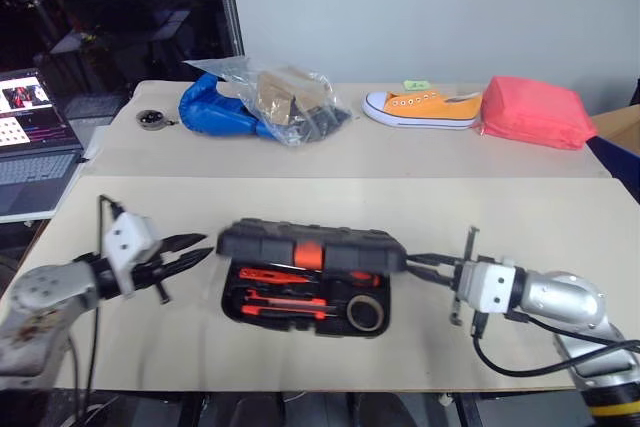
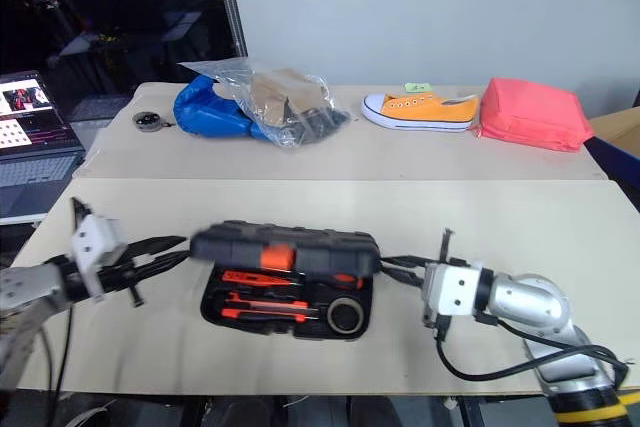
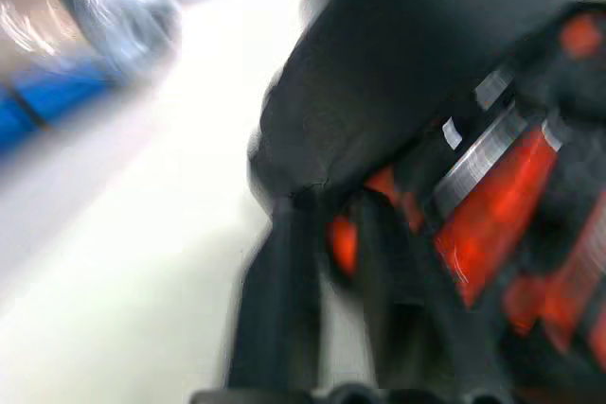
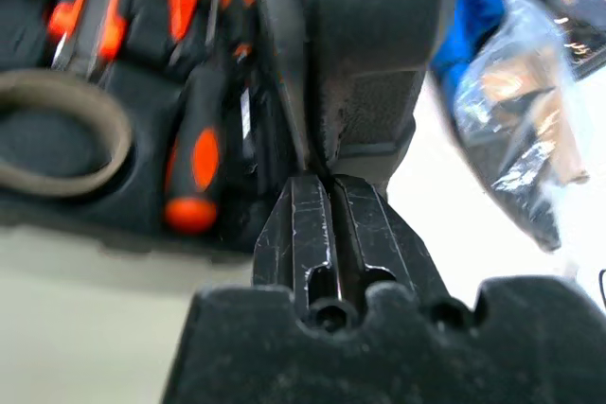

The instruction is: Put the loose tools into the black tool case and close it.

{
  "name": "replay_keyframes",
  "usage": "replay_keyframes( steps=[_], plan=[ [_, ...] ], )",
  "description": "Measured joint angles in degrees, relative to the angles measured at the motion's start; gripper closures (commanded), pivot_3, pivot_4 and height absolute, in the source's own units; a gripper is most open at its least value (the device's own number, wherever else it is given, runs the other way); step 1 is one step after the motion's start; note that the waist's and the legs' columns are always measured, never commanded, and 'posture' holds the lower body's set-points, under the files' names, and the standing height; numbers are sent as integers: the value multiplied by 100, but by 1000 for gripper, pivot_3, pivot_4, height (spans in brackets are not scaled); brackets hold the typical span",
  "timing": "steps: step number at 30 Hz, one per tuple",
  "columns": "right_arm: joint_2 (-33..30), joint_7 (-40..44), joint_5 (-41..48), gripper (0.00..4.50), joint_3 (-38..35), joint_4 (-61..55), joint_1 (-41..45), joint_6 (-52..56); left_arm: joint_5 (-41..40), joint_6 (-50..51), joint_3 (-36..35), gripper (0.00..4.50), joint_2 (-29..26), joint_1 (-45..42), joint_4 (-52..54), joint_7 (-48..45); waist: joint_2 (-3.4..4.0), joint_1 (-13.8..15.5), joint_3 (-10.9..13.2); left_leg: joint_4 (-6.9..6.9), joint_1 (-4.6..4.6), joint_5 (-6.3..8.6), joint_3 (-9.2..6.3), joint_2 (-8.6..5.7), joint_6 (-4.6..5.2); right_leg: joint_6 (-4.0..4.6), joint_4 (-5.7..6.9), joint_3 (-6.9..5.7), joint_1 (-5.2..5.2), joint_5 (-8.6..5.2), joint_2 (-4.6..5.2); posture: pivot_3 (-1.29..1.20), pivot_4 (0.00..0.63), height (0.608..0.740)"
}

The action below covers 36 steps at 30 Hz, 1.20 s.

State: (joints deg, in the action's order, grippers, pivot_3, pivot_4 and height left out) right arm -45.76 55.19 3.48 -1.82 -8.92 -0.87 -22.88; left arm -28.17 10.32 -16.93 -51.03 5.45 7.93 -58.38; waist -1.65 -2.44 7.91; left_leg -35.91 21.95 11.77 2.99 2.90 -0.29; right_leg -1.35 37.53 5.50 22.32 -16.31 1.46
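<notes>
Beside case (image 1: 300,282), lid half-raised: left gripper (image 1: 190,247) slightly parted, right gripper (image 4: 327,210) pressed together at lid's end; lid may drop crooked onto unseated tools (image 1: 290,292).

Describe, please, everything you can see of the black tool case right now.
The black tool case is a ribbed plastic clamshell with rounded corners and an orange latch, lying on the beige table. Its lid hangs partly raised over the tray, where orange-handled tools and a tape roll sit in moulded slots. The left hand and right hand flank its ends.
</notes>
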Motion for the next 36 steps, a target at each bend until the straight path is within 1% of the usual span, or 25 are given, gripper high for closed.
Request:
replay_keyframes(
  steps=[1,3,4,5,6,8,9,10,12,14,15,16,17,18,20,22,24,26,28,29,31,33,36],
  plan=[
    [-150,52,-26,2864,-32,191,-126,80,-206,242,-213,2104,-99,180,13,-159,-9,17,6,-1,14,0,-3,-3,0,18,3,-5,10,8,9,0,150,740],
    [-268,134,-23,2864,-66,223,-251,188,-393,472,-403,2104,-200,340,20,-351,-8,32,7,0,17,2,-1,-6,3,23,2,-4,15,10,16,0,150,740],
    [-482,355,152,2864,-91,42,-437,413,-677,758,-573,2104,-266,428,178,-530,-6,38,10,-6,27,4,-1,-7,3,22,3,-3,20,9,17,0,150,740],
    [-928,658,440,2864,-191,-198,-810,761,-932,989,-778,2104,-411,633,405,-719,-6,55,10,0,25,5,-1,-7,4,17,-4,-7,13,6,24,0,150,740],
    [-1120,881,740,2864,-379,-312,-1099,1171,-1107,1194,-962,2104,-471,705,513,-828,-14,64,11,-2,16,10,-2,-4,5,20,-8,-9,2,5,22,0,150,740],
    [-1339,1134,1302,3389,-625,-670,-1417,1829,-1358,1441,-1178,2050,-532,875,781,-991,-14,58,13,0,15,11,-3,-3,5,12,-12,-5,1,-1,22,0,150,740],
    [-1434,1251,1689,3467,-726,-922,-1584,2223,-1517,1610,-1248,2050,-564,963,976,-1066,-15,39,13,0,12,11,-5,2,5,0,-11,-1,-2,-8,21,0,150,740],
    [-1534,1373,2259,3854,-821,-1306,-1744,2792,-1728,1822,-1344,2050,-588,1094,1275,-1164,-17,11,14,0,9,11,-9,7,5,-13,-9,0,-5,-15,18,0,150,740],
    [-1586,1502,2721,4441,-826,-1697,-1807,3251,-1912,1985,-1360,2050,-606,1162,1574,-1274,-19,-5,16,-2,1,11,-24,9,5,-14,-6,0,-9,-16,14,0,150,740],
    [-1588,1503,2816,4441,-600,-1991,-1670,3545,-2047,2162,-1378,2050,-632,1304,1874,-1323,-20,-16,17,-3,-5,10,-35,9,5,-11,-4,3,-8,-14,13,0,150,740],
    [-1529,1462,2731,4441,-307,-2096,-1466,3632,-2097,2229,-1363,2050,-640,1329,2053,-1343,-25,-18,19,-4,-11,10,-39,9,5,-8,-3,4,-8,-15,11,0,150,740],
    [-1444,1435,2658,4441,-101,-2167,-1346,3679,-2123,2243,-1338,2050,-641,1327,2185,-1364,-27,-10,20,-5,-8,10,-43,9,4,5,-4,3,-6,-21,11,0,150,740],
    [-1307,1313,2348,4441,294,-2181,-1104,3735,-2142,2262,-1331,2050,-641,1349,2359,-1353,-25,1,21,-4,-10,10,-43,6,5,17,-6,3,-8,-28,13,0,150,740],
    [-1169,1197,2137,4441,520,-2133,-911,3763,-2147,2273,-1311,2050,-634,1337,2479,-1336,-25,3,22,-10,-7,10,-40,6,5,20,-4,4,-1,-29,12,0,150,740],
    [-788,862,1677,4441,969,-1888,-461,3862,-2154,2308,-1237,2050,-625,1319,2697,-1262,-24,8,22,-9,0,9,-38,2,5,16,-7,5,0,-26,13,0,150,740],
    [-539,651,1365,4441,1240,-1633,-175,3990,-2168,2351,-1173,2050,-616,1284,2835,-1189,-24,7,22,-9,7,9,-33,-2,5,-8,-10,4,4,-12,12,0,150,740],
    [-197,372,1277,4441,1280,-1395,124,4262,-2168,2360,-1129,2050,-580,1240,2907,-1110,-28,-13,24,-9,11,10,-29,0,5,-3,-9,4,9,-9,4,0,150,740],
    [53,127,1310,4441,1245,-1249,381,4533,-2225,2391,-1123,2050,-555,1225,2971,-1008,-28,-31,24,-2,15,10,-33,0,5,24,-4,6,19,6,-1,0,150,740],
    [501,-153,1407,4441,1190,-976,742,4876,-2351,2488,-1112,2050,-457,1182,3002,-841,-34,-47,29,-2,18,10,-37,7,5,37,2,6,27,13,-11,0,150,740],
    [853,-403,1399,4441,1176,-619,1179,5063,-2358,2511,-1052,2050,-415,1132,3008,-718,-36,-85,33,-7,16,9,-40,9,5,49,8,8,32,20,-17,0,150,740],
    [1167,-742,1330,4441,1160,-323,1678,5106,-2369,2536,-955,2050,-343,1064,3031,-539,-23,-107,41,-6,22,8,-43,1,6,54,14,9,40,26,-17,0,150,740],
    [1558,-1042,1114,4441,1181,237,2194,5091,-2367,2602,-786,2050,-238,913,3034,-289,-29,-107,42,-8,17,8,-37,3,6,56,13,3,32,26,-29,0,150,740],
    [2159,-1210,848,4441,1275,1501,2951,4682,-2267,2630,-385,2050,-64,617,3068,127,-31,-144,43,-7,17,7,-33,3,6,59,16,6,31,28,-29,0,150,740]
  ],
)
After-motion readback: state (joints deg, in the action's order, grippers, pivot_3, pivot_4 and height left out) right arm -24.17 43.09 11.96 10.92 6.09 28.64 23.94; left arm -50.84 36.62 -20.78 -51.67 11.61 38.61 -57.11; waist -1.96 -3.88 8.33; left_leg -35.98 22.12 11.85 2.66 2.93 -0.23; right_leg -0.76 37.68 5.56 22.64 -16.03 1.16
